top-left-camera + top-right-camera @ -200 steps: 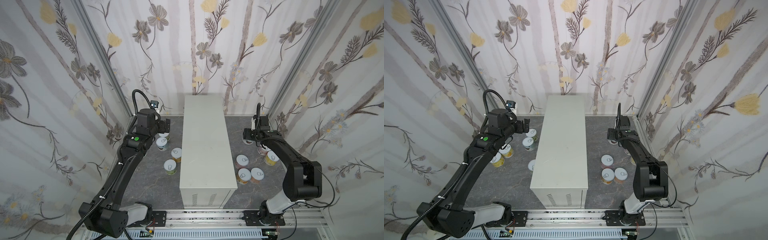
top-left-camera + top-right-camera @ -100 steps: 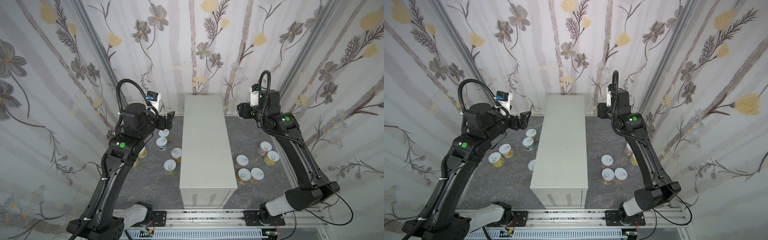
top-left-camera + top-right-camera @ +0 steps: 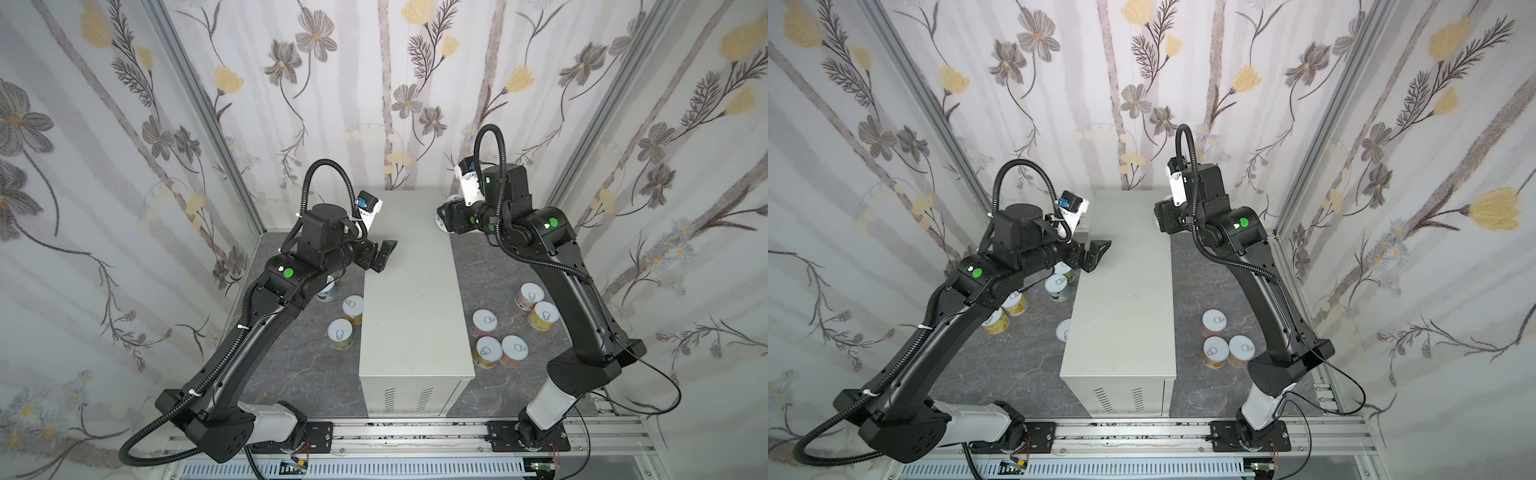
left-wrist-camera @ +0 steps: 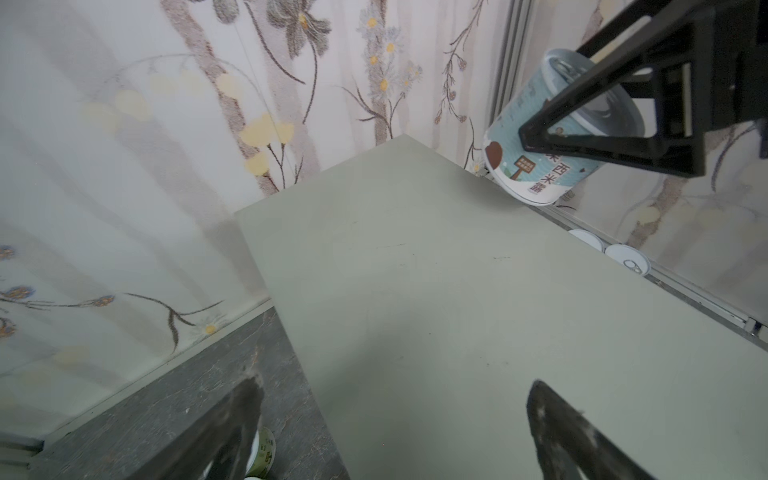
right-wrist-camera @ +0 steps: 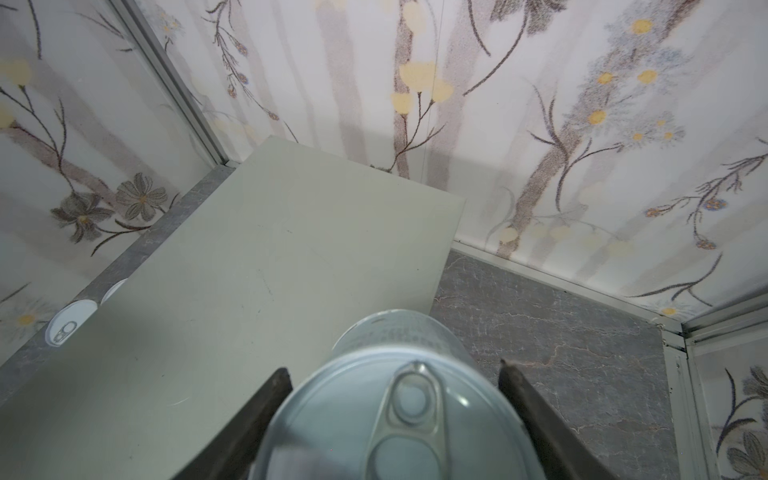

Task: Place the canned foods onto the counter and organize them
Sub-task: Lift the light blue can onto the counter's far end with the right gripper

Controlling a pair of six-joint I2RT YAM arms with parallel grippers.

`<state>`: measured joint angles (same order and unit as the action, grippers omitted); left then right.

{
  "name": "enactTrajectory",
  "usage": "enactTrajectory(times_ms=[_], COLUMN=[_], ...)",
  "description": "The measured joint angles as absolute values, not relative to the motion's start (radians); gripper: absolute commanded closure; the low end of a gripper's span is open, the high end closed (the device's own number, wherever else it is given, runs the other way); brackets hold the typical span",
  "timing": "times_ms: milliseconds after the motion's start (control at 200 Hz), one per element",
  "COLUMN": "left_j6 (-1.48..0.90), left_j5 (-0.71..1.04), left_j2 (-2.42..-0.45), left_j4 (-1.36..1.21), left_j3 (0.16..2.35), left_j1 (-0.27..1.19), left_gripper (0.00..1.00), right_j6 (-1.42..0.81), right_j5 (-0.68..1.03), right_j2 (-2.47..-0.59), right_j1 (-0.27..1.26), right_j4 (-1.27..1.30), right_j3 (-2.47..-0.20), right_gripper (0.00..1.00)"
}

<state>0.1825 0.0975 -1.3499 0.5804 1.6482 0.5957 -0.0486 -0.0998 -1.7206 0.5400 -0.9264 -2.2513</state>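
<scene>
Flowered wallpaper (image 3: pixel 374 83) on three sides, dark marbled floor (image 3: pixel 478 266) below, and the counter (image 3: pixel 411 299) running down the middle with no can on its top yet. We have the right gripper (image 5: pixel 395 368) up at the far end, by the counter's right-hand edge. Its jaws are partway apart and clamped on the sides of a pale blue can (image 4: pixel 536 166) — white lid toward the wrist camera, pull-tab plain to see.

From the right wrist view the can hangs partly over the counter's edge and partly over the floor, and looks clear of both. So our call for the set-down: carry it inward until the whole base is above the flat top. Tuck it toward the far corner to leave room for a row, lower it level, and part the jaws only once it sits flat. Let go too near the edge and we'd expect it to tip off.

Across the way, the left gripper (image 3: pixel 384 255) is spread wide and empty, hovering at the counter's left edge. Everything else waits on the floor — the left-hand cans (image 3: pixel 353 306) on one side of the counter, the right-hand cans (image 3: pixel 484 322) on the other.
</scene>
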Motion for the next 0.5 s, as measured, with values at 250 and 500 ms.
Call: enactTrajectory(times_ms=[250, 500], left_j6=[0.223, 0.242], left_j5=[0.086, 0.077], left_j2=[-1.422, -1.444], left_j4=[0.609, 0.629], left_j3=[1.689, 1.69], left_j1=[0.649, 0.67], left_gripper=[0.0, 0.0], right_j6=[-0.019, -0.002], right_j5=[-0.051, -0.025], right_j2=[-1.761, -1.786], right_j1=[0.554, 0.563], right_j4=[-0.929, -0.886], right_j3=[-2.259, -2.262], right_gripper=[0.44, 0.28])
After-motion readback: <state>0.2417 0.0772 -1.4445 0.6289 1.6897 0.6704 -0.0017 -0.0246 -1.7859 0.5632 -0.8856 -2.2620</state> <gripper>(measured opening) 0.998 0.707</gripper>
